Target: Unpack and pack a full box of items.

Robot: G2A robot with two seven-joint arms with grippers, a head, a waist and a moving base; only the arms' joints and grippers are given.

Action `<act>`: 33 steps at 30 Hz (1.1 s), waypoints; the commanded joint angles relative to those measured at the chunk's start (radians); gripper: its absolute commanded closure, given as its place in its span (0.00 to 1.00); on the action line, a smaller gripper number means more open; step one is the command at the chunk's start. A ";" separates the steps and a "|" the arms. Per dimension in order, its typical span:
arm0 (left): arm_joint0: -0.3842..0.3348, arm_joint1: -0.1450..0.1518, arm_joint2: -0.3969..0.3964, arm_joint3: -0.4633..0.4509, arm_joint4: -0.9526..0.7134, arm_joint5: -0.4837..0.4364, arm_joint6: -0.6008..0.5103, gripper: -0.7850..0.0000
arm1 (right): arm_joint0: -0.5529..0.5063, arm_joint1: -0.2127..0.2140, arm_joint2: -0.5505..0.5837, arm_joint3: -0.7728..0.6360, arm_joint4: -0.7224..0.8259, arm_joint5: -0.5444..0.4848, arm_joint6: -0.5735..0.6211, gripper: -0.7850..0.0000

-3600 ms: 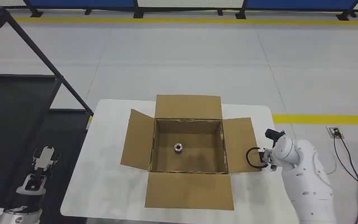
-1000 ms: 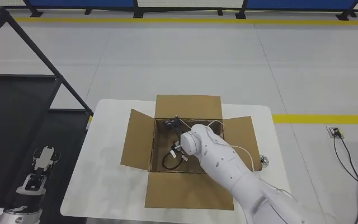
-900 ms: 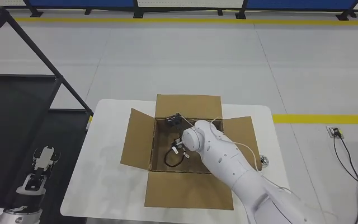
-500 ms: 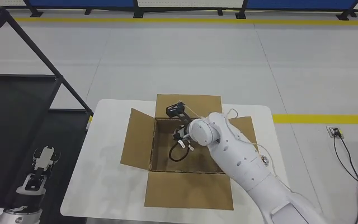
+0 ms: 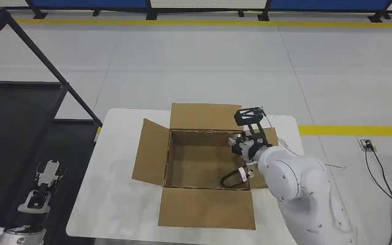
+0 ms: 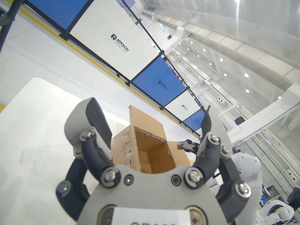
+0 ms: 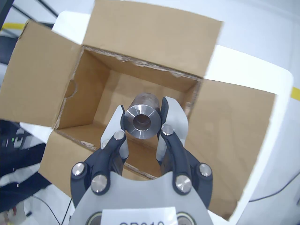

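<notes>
An open cardboard box stands in the middle of the white table, all of its flaps folded outward. My right gripper hangs over the box's right side, just inside the right wall. In the right wrist view the right gripper is shut on a short metal cylinder with a hole through its end, held above the box interior. The box's floor shows bare cardboard. My left gripper is off the table's left edge, low down. Its own view shows the left gripper open, with nothing between the fingers.
The white table has bare surface left of the box and in front of it. A black cable loop hangs from the right arm over the box's front right corner. A black metal frame stands beyond the table's left side.
The right arm reached from the table's right side into the box, took hold of the metal cylinder on its floor, and has carried it up and toward the right wall. The left arm stayed still.
</notes>
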 commanded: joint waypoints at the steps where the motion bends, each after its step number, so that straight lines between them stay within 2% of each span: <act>1: 0.000 0.000 0.000 0.000 0.000 0.000 0.000 0.00 | -0.027 0.007 0.076 -0.026 -0.063 0.055 0.023 1.00; 4: 0.000 0.000 0.000 0.000 0.000 0.000 0.000 0.00 | -0.072 0.017 0.171 -0.056 -0.118 0.097 0.059 1.00; 12: 0.000 0.000 0.000 0.000 0.000 0.000 0.000 0.00 | -0.250 0.029 0.335 -0.129 -0.184 0.107 0.137 1.00; 16: 0.000 0.000 0.000 0.000 0.000 0.000 0.000 0.00 | -0.353 0.017 0.410 -0.112 -0.209 0.139 0.106 1.00; 19: 0.000 0.000 0.000 0.000 0.000 0.000 0.000 0.00 | -0.398 0.006 0.442 -0.072 -0.178 0.112 0.132 1.00; 24: 0.000 0.000 0.000 0.000 0.000 0.000 0.000 0.00 | -0.396 -0.009 0.472 0.040 -0.116 0.075 0.169 1.00; 33: 0.000 0.000 0.000 0.000 0.000 0.000 0.000 0.00 | -0.349 -0.020 0.458 0.190 -0.078 0.067 0.177 1.00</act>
